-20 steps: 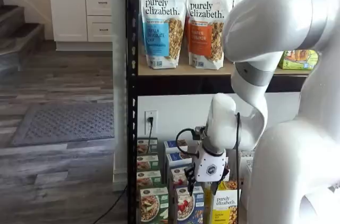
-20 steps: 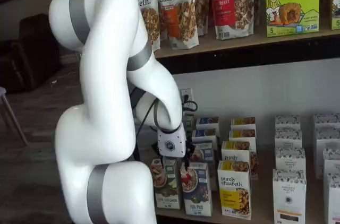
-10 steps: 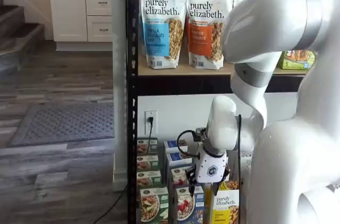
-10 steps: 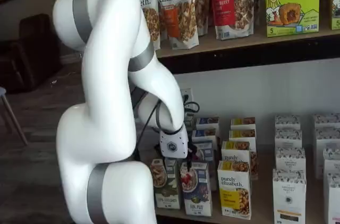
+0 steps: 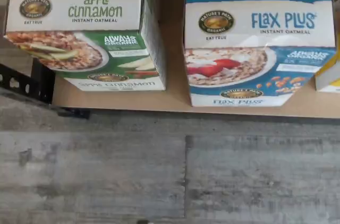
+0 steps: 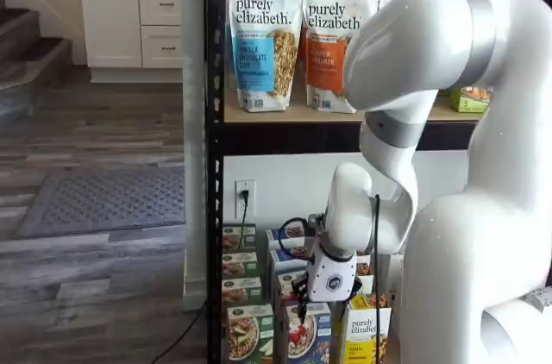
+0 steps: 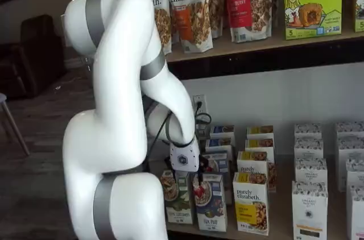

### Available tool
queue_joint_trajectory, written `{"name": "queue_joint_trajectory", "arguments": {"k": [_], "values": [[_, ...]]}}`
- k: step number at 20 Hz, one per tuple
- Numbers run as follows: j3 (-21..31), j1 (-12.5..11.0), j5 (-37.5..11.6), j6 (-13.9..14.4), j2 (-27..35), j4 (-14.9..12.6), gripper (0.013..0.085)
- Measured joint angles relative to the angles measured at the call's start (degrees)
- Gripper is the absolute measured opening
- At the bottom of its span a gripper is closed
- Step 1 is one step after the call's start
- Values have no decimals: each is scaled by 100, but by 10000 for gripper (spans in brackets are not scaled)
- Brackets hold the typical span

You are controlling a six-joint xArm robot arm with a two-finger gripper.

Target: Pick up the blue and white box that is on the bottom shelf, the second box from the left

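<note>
The blue and white box (image 5: 259, 49), marked "Flax Plus", stands at the front edge of the bottom shelf (image 5: 175, 99), with a green and white "Apple Cinnamon" box (image 5: 85, 33) beside it. In both shelf views the blue and white box (image 6: 304, 335) (image 7: 209, 203) is at the front of its row. My gripper (image 6: 317, 307) (image 7: 199, 173) hangs just above its top. The black fingers (image 6: 299, 305) stand apart, open, with nothing between them. The wrist view shows no fingers.
A yellow "purely elizabeth" box (image 7: 251, 203) stands right of the blue one, and white cartons (image 7: 310, 206) further right. More cartons fill the rows behind. The black rack post (image 6: 213, 166) is at the left. Granola bags (image 6: 263, 36) line the tier above. The grey floor (image 5: 170, 171) lies below the shelf edge.
The gripper has sunk a little towards the blue and white box and shifted slightly left in one shelf view. The upper arm links have swung with it. The fingers stay apart.
</note>
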Motion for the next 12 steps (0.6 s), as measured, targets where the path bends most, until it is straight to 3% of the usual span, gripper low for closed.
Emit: {"name": "queue_joint_trajectory", "arguments": {"k": [5, 12], "values": [[-213, 116, -225, 73, 370, 26, 850], [-473, 89, -452, 829, 804, -774, 850]]}}
